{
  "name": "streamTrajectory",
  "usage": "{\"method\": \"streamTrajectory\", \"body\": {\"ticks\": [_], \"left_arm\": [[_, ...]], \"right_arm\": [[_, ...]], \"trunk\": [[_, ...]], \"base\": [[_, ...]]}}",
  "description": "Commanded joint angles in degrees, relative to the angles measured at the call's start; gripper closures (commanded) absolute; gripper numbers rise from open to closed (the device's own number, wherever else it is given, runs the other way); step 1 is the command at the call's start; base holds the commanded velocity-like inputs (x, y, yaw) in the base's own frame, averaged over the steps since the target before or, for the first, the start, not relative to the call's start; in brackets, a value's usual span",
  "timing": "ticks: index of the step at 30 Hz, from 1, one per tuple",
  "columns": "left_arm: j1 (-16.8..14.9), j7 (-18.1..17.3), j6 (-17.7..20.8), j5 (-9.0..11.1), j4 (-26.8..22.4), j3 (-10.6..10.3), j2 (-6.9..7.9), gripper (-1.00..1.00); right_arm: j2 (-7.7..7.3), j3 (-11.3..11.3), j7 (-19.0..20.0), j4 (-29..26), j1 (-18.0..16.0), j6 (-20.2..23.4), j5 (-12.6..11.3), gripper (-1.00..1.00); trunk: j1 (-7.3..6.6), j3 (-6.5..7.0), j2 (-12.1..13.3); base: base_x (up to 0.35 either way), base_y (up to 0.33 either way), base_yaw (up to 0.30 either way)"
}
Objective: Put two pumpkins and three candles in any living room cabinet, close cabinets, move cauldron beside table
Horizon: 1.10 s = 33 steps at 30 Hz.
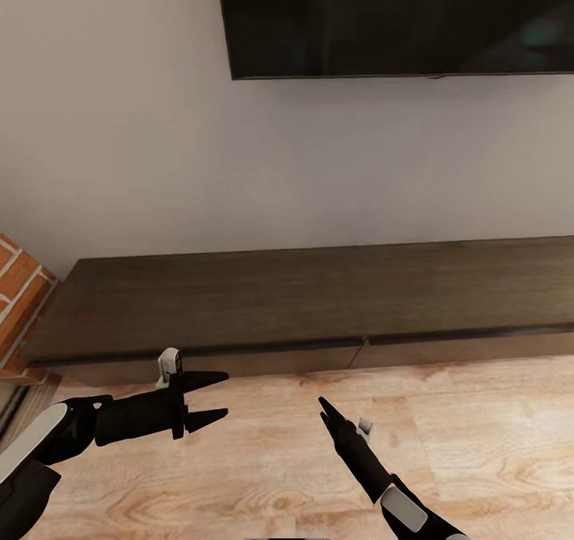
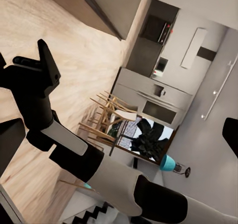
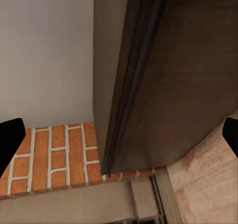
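Note:
The long, low dark-brown cabinet (image 1: pixel 303 293) runs along the wall ahead, and its plain front panels sit flush and shut. My left gripper (image 1: pixel 219 396) hovers open over the floor just in front of the cabinet's left part, with nothing between its fingers. Further right my right gripper (image 1: pixel 324 404) points at the cabinet front; in the right wrist view its fingertips (image 3: pixel 10 139) stand far apart, open and empty, facing the cabinet's end (image 3: pixel 168 85). The left wrist view looks across at the right gripper (image 2: pixel 42 67). Pumpkins, candles and cauldron are out of view.
A black TV (image 1: pixel 399 13) hangs on the wall above the cabinet. A red brick surround (image 1: pixel 20 285) borders the cabinet's left end. Light wooden floor (image 1: pixel 478 444) spreads before the cabinet. Far off, the left wrist view shows wooden chairs (image 2: pixel 111 114) and a kitchen.

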Motion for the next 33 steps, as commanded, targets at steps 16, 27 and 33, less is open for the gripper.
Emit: {"method": "streamTrajectory", "body": {"ticks": [16, 27, 33], "left_arm": [[0.3, 0.5, 0.0, 0.7, -0.1, -0.1, 0.04, -1.0], [0.3, 0.5, 0.0, 0.7, -0.2, -0.1, -0.04, -1.0], [1.3, -0.5, -0.2, 1.6, 0.3, -1.1, 0.31, -1.0]], "right_arm": [[0.0, 0.5, 0.3, -0.1, 0.0, -3.0, -0.5, -1.0], [0.02, 0.7, 0.1, 0.0, 0.0, -3.9, -0.5, -1.0], [-0.1, 1.5, -0.4, -0.1, 0.0, -2.6, -0.3, -1.0]], "trunk": [[0.0, -0.03, 0.0], [0.0, -0.03, 0.0], [0.0, -0.03, 0.0]], "base": [[0.056, -0.003, 0.0], [0.041, 0.0, 0.0], [0.037, 0.0, 0.0]]}}
